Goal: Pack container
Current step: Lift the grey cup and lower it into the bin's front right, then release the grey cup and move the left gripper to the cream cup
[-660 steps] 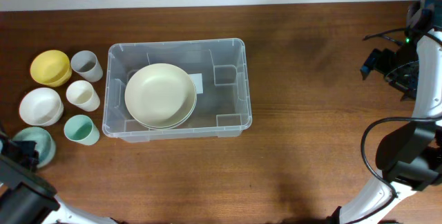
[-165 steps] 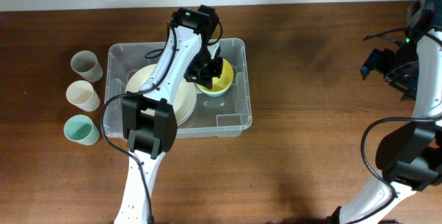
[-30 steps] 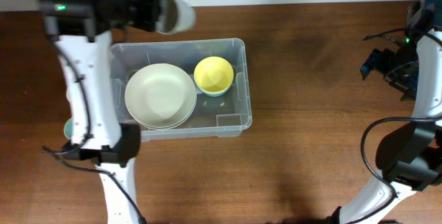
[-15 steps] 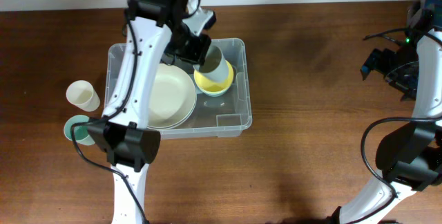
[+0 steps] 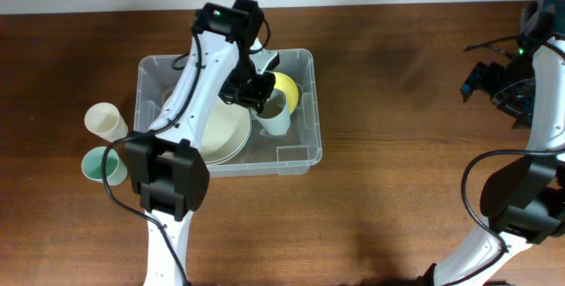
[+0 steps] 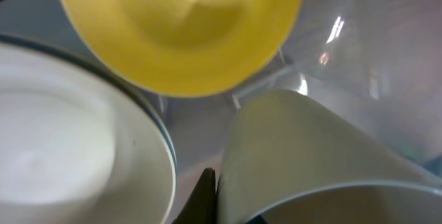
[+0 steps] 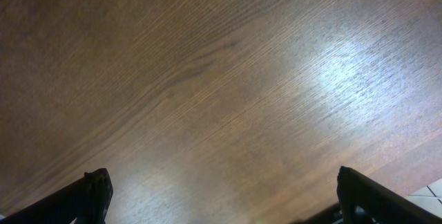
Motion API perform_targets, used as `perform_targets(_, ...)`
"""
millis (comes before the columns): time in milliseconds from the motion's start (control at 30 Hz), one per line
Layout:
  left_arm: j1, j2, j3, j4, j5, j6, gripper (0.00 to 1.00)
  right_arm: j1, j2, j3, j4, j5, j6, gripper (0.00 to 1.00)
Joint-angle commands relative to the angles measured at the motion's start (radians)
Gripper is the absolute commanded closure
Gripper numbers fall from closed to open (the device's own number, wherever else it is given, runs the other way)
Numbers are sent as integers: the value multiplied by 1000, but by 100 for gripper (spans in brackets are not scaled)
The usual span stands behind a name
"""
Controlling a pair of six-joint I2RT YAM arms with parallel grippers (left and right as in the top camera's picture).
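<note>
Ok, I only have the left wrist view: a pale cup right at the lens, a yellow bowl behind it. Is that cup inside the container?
Observer: Yes. From overhead the pale cup is within the container walls, just in front of the yellow bowl.
Operator: How many cups are outside?
Observer: Two. A cream cup and a green cup stand on the table to the left of the container.
Operator: And the other arm?
Observer: The right tool is open over bare wood at the far right, well away from the container.
</note>
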Motion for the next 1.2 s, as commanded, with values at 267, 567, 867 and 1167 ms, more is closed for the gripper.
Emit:
perform_targets(267,-2,0,-100,83,-118,-52,90,-4,-11,0,0,5,-3,1)
perform_targets(567,-2,0,-102,107,-118,-52,74,-4,-11,0,0,5,-3,1)
perform_targets(867,29,-1,73,76,-123,-52,49,-4,-11,0,0,5,-3,1)
perform_targets(1167,179,-1,435,-5,-353,-221,1,-4,-11,0,0,5,-3,1)
